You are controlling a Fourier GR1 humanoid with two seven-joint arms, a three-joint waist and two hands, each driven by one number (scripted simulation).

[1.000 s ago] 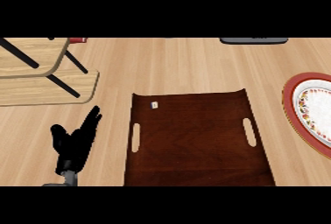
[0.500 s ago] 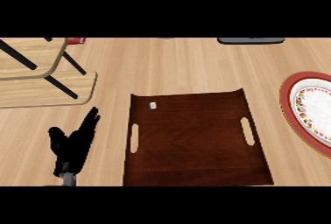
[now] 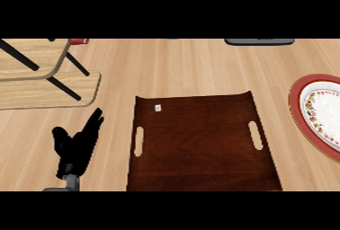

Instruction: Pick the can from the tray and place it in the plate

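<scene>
Dark brown wood, the tray (image 3: 199,143) lay flat on the counter (image 3: 192,67), bare but for a tiny pale speck near its far left corner. No can showed anywhere, nor on the visible part of the red-rimmed plate (image 3: 319,114) at the right edge. The left hand (image 3: 78,146) rested beside the tray, fingers (image 3: 93,123) released and straight. With the can unseen, the step couldn't be judged.
</scene>
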